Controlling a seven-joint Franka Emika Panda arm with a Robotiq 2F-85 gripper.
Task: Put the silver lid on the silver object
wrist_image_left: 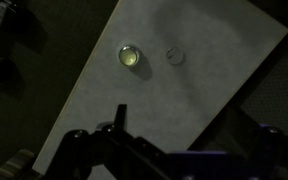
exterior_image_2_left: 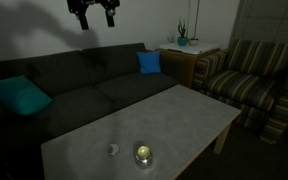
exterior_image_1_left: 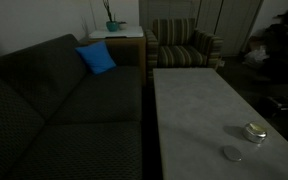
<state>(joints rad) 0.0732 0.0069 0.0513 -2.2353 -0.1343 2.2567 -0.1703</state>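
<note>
The silver object, a short round tin, stands on the pale table near its end; it also shows in an exterior view and in the wrist view. The silver lid, a thin flat disc, lies on the table just beside the tin and apart from it; it also shows in an exterior view and in the wrist view. My gripper hangs high above the table, far from both, open and empty. In the wrist view the gripper fingers are dark at the bottom edge.
A dark sofa runs along the table, with a blue cushion and a teal cushion. A striped armchair stands beyond the table's far end. A side table with a plant sits between the sofa and the armchair.
</note>
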